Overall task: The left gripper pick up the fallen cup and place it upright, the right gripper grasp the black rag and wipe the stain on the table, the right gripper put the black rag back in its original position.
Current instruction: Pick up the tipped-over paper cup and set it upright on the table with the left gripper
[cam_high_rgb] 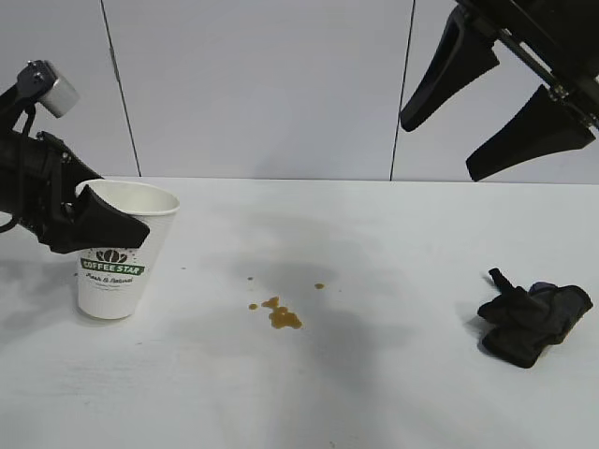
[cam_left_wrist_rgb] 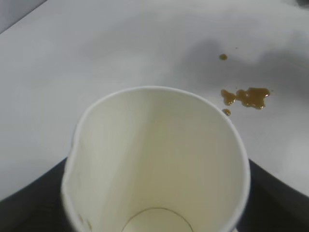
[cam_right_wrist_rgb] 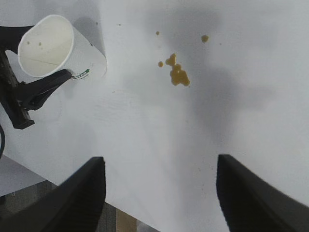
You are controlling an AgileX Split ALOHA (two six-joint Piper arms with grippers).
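Note:
The white cup (cam_high_rgb: 112, 281) with the green "COFFEE STAR" logo leans at the left of the table. My left gripper (cam_high_rgb: 122, 220) is opening on it near the rim, one finger across its front. The left wrist view looks down into the cup (cam_left_wrist_rgb: 159, 140), between that gripper's (cam_left_wrist_rgb: 158, 162) fingers. The brown stain (cam_high_rgb: 281, 315) lies mid-table, and also shows in the left wrist view (cam_left_wrist_rgb: 248, 96) and the right wrist view (cam_right_wrist_rgb: 177, 75). The black rag (cam_high_rgb: 533, 318) lies crumpled at the right. My right gripper (cam_high_rgb: 438, 152) hangs open and empty high above it.
The right wrist view shows its open gripper (cam_right_wrist_rgb: 160, 159) over the table's near edge, with the cup (cam_right_wrist_rgb: 46, 41) and left gripper (cam_right_wrist_rgb: 38, 89) farther off. A grey panelled wall (cam_high_rgb: 262, 84) stands behind the table.

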